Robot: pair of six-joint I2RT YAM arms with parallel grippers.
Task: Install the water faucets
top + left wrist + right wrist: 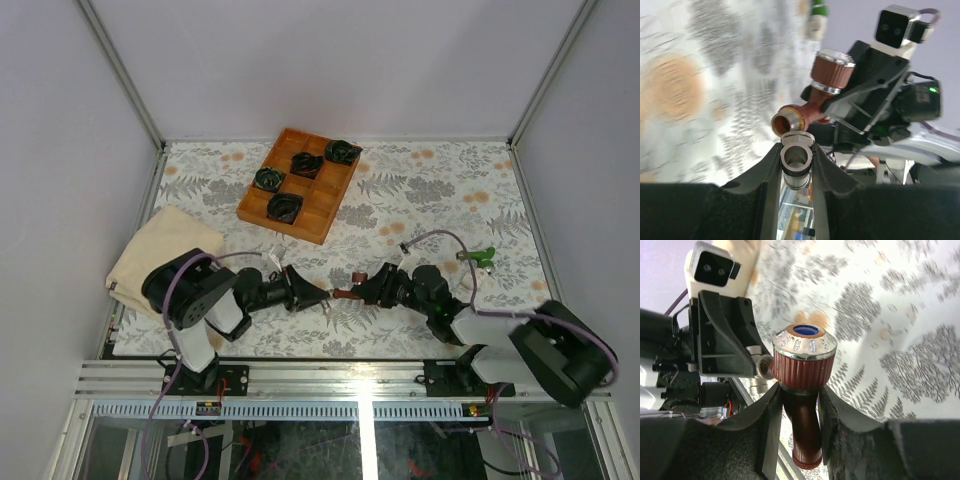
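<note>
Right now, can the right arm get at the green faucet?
Probably not yet: the right hand is shut on the red-brown faucet. The green faucet lies uncovered on the mat beside that arm, so the path itself looks free.

The green faucet (816,20), above the red-brown faucet (830,75) in the left wrist view, is blurred and cut off by the top edge. In the right wrist view, a silvery fitting (764,367) left of the red-brown faucet's knob is almost wholly in view beside it.
</note>
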